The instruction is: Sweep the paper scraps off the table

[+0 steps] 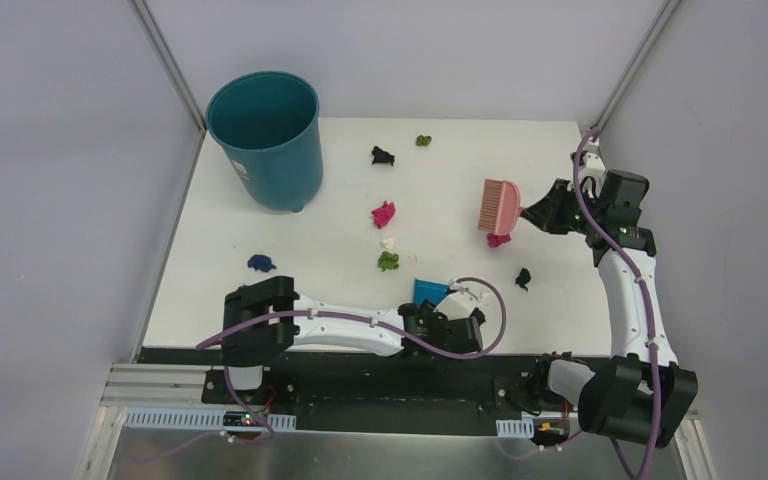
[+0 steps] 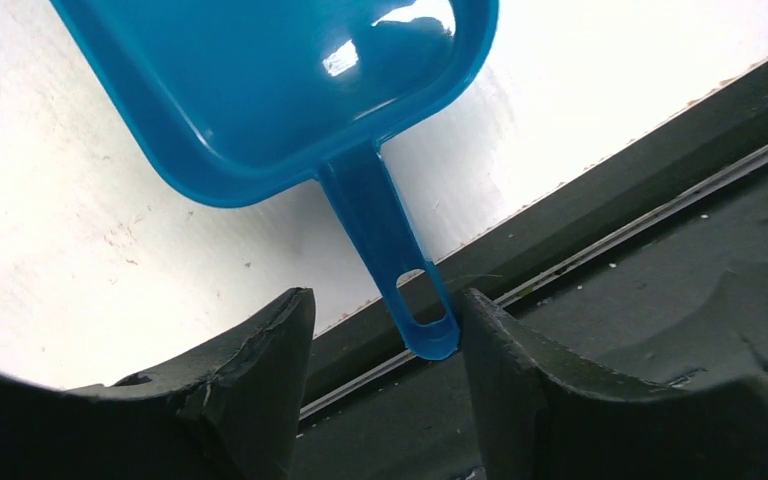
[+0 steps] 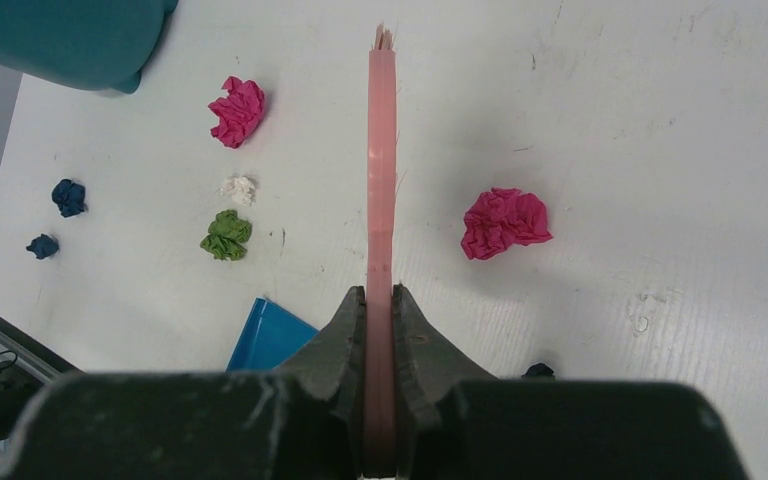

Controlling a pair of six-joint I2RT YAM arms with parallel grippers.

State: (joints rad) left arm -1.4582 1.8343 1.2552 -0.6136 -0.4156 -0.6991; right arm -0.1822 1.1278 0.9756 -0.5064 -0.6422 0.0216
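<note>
Top view, left tool point(image 1: 457, 325): low over the near edge of the table point(image 1: 290, 295), with the dustpan point(image 1: 428, 291) just beyond it.
Top view, right tool point(image 1: 543, 212): holds the brush point(image 1: 500, 205), whose bristle head points to its left.
Top view, scraps point(image 1: 383, 214): scattered on the table beyond the left tool and left of the right tool. One magenta wad lies just beside the brush head, and the bin point(image 1: 265, 140) stands well apart at the far left.
Left wrist, left tool point(image 2: 385, 302): jaws spread. The dustpan handle point(image 2: 380, 240) ends between the fingers point(image 2: 260, 350), touching one and clear of the other.
Left wrist, dustpan point(image 2: 260, 90): pan on the white table, handle tip over the black strip point(image 2: 610, 190).
Right wrist, right tool point(image 3: 380, 300): jaws pressed together on the brush point(image 3: 381, 150), seen edge-on straight ahead.
Right wrist, scraps: a magenta scrap point(image 3: 505, 222) lies near the brush on the right. On the left are magenta, white, green and two blue wads, with a dustpan corner close by the fingers.
</note>
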